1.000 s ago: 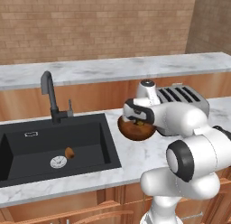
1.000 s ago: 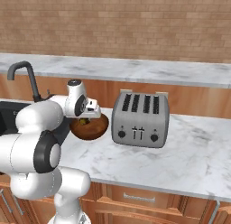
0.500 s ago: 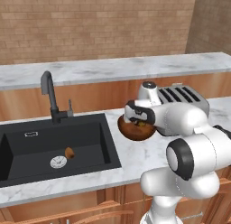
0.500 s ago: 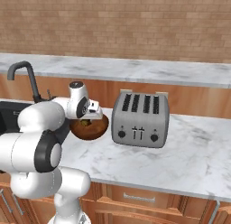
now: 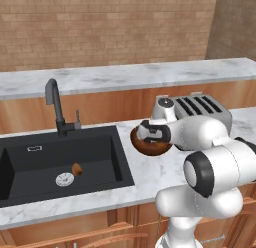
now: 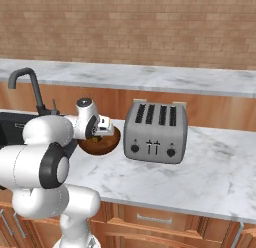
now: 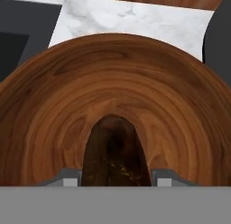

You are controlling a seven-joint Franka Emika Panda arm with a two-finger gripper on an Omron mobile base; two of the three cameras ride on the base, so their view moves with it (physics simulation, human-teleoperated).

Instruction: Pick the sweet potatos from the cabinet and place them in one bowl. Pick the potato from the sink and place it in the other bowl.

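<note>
A dark olive-brown sweet potato (image 7: 115,151) sits between my fingertips, and my gripper (image 7: 116,180) is shut on it. It hangs low inside the round reddish-brown bowl (image 7: 113,83), just over the bottom. That bowl (image 5: 150,148) stands on the marble counter between the sink and the toaster, with my gripper (image 5: 152,134) pointing down into it. From the right side the gripper (image 6: 103,126) sits over the bowl (image 6: 102,143). The orange-brown potato (image 5: 77,169) lies in the black sink (image 5: 100,152) beside the drain. The cabinet and the other bowl are out of view.
A silver four-slot toaster (image 6: 155,132) stands right of the bowl, close to it. The dark curved faucet (image 5: 55,104) rises behind the sink. A raised marble ledge (image 5: 125,74) and a brick wall run along the back.
</note>
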